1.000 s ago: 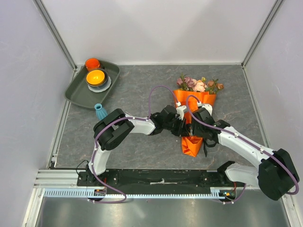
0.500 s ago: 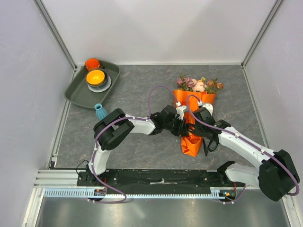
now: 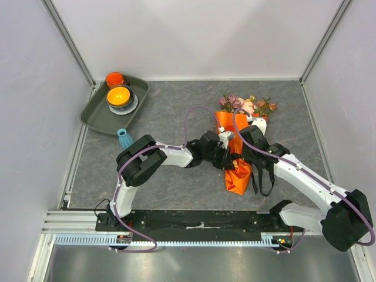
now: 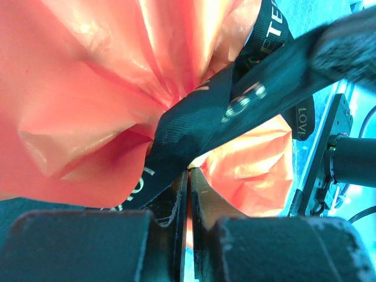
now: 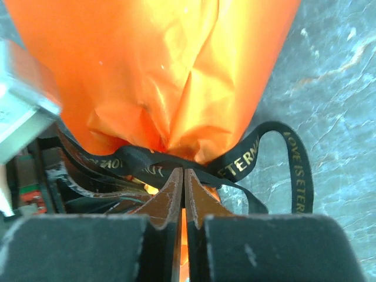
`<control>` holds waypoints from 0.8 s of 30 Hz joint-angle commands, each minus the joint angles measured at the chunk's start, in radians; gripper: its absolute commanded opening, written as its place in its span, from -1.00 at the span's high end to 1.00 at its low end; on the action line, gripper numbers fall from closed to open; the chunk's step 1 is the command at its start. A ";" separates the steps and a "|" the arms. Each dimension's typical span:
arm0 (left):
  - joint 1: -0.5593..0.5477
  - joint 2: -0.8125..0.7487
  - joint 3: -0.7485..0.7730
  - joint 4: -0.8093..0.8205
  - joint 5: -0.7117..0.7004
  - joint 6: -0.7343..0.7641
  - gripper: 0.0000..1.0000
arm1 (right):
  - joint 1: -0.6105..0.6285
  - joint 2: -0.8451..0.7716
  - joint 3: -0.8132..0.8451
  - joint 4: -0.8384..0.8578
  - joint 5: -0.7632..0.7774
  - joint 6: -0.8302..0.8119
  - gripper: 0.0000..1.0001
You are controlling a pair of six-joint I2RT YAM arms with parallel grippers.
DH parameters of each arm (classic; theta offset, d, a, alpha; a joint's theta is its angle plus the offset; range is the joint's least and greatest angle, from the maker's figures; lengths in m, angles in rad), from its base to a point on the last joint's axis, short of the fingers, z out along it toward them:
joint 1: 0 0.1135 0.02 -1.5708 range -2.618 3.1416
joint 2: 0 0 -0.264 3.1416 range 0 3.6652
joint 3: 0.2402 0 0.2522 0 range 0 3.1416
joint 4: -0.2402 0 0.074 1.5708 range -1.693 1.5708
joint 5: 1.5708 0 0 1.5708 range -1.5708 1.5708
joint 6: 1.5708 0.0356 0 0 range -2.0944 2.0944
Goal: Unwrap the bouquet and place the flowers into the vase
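Observation:
The bouquet point(image 3: 237, 177) lies on the table's right half in orange paper point(image 5: 164, 59), with the flowers point(image 3: 244, 106) sticking out at its far end. A black ribbon point(image 5: 235, 164) with gold lettering cinches its waist. My left gripper point(image 3: 230, 157) comes in from the left. Its jaws are pressed together on a taut ribbon strand point(image 4: 205, 111) against the orange paper point(image 4: 88, 88). My right gripper point(image 3: 242, 156) meets it from the right, its tips point(image 5: 183, 171) pinched on the ribbon at the knot. The small teal vase point(image 3: 124, 138) stands upright far to the left.
A dark green tray point(image 3: 94, 114) at the back left holds an orange cup point(image 3: 114, 78) and an orange bowl point(image 3: 119, 95). Loose ribbon loops point(image 3: 262, 176) hang beside the right wrist. White walls enclose the table on three sides.
The right gripper's jaws have closed onto the ribbon, and the right wrist has shifted slightly toward the flower end. The left arm has stayed put.

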State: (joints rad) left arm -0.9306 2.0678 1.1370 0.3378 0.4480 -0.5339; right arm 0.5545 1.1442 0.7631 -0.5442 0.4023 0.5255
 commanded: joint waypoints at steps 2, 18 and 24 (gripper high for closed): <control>-0.001 0.023 0.021 -0.034 0.006 0.014 0.80 | 0.002 -0.041 0.128 -0.026 0.096 -0.042 1.00; -0.001 0.035 0.043 -0.059 0.015 0.015 0.79 | 0.001 0.002 1.083 -0.063 0.316 -0.297 1.00; -0.001 0.041 0.047 -0.062 0.021 0.015 0.79 | 0.001 -0.066 1.243 0.099 0.283 -0.300 1.00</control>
State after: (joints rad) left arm -0.9306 2.0819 1.1656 0.3153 0.4549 -0.5339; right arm 0.5545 1.1168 1.9537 -0.5446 0.6750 0.2592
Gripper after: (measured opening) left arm 0.105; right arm 0.007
